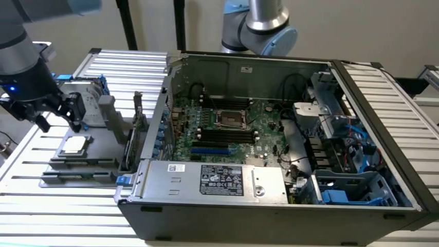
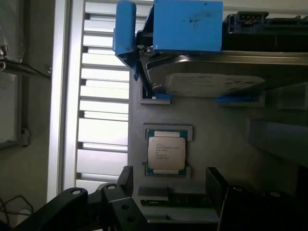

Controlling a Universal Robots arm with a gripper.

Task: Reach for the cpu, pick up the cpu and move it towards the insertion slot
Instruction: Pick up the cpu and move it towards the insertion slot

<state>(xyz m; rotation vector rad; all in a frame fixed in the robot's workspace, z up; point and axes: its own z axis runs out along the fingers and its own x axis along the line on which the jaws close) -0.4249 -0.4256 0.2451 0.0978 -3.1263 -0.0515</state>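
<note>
Clearly I was in the reach, the first step. The cpu [image 1: 74, 145] lay flat, metal top up, in a shallow seat on the grey tray [image 1: 75, 177], untouched and not lifted. The tray sat on the slatted desk [image 1: 55, 216], just beside the open computer case [image 1: 205, 211], on the exterior view's left of it.

The jaws hung above the tray, over the cpu and a little toward the tray's far end. They stood apart with nothing between them. In the wrist view the cpu [image 2: 166, 153] showed squarely, near the two dark jaw tips but outside the gap between them. The hard drive [image 2: 211, 84] in its blue frame [image 2: 187, 24] stood on the same tray, near the cpu but apart from it.

As I judged it, the reach called for bringing the jaws over the cpu until its opposite edges lay between them, then coming straight down. The chip looked thin and its seat shallow, so I reckoned the grip had to land level and low on the edges. The empty socket [image 1: 231, 119] inside the case lay well apart from the tray.
</note>
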